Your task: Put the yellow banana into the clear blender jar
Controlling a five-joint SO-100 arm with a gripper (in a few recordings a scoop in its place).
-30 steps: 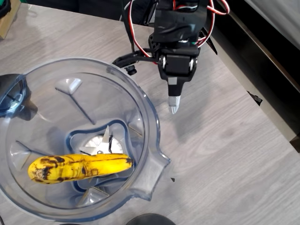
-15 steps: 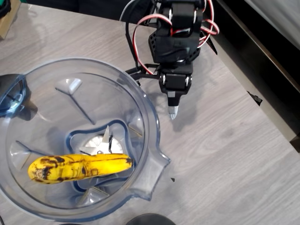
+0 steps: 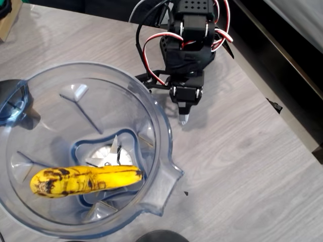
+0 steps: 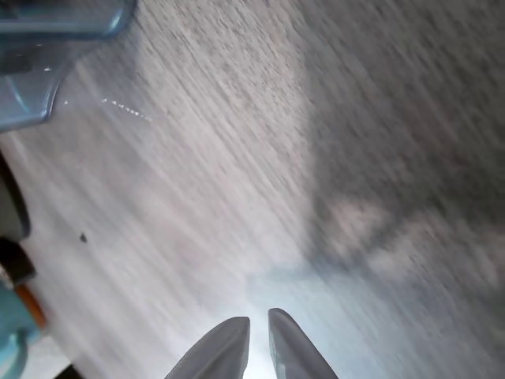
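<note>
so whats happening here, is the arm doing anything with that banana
Not right now. The yellow banana already lies inside the clear blender jar, resting across the steel blade at the bottom. The gripper holds nothing; it sits outside the jar, over the bare wooden table just right of the rim in the overhead view. In the wrist view its fingertips are nearly together.
</note>
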